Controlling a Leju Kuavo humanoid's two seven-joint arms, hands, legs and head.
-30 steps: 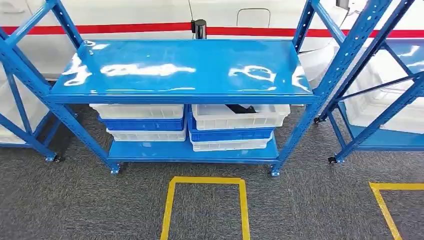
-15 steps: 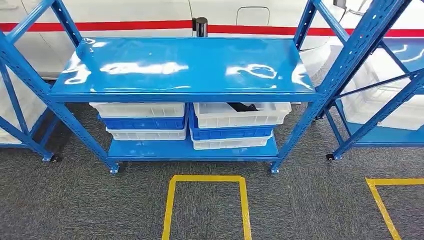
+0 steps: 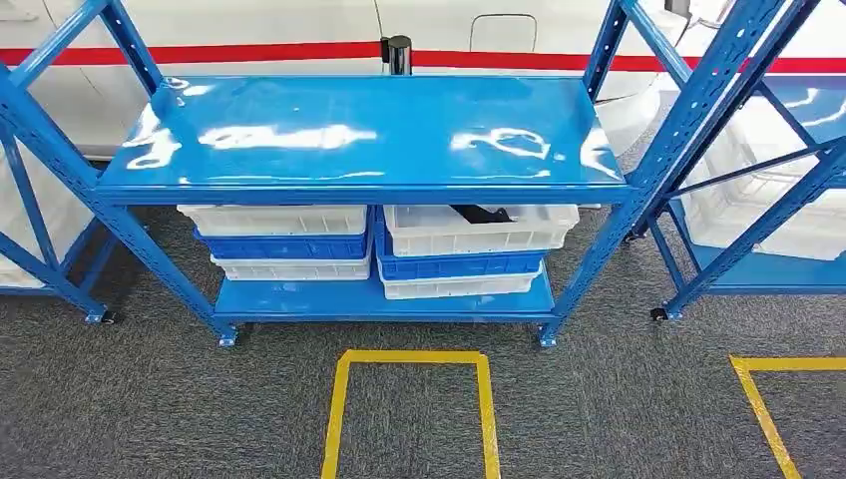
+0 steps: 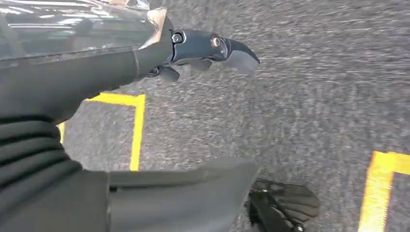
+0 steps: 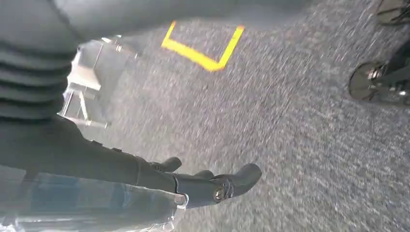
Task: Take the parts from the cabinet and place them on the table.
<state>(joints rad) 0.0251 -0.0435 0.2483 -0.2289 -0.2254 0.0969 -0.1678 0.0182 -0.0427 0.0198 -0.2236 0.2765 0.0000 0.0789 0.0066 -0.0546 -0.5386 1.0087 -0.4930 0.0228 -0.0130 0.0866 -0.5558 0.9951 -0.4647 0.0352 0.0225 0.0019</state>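
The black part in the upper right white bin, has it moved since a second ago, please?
No. The black part lies at the same spot in its white bin; only the camera shifted slightly.

You see a cabinet (image 3: 369, 135) of glossy blue painted metal, its top shelf throwing bright reflections. The bins (image 3: 479, 232) look like smooth white and blue plastic. The floor (image 3: 599, 409) is rough, matt grey carpet.

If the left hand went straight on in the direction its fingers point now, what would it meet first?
Probably nothing close: the left hand hangs empty, and beyond its fingers lies grey carpet. Depth is unclear.
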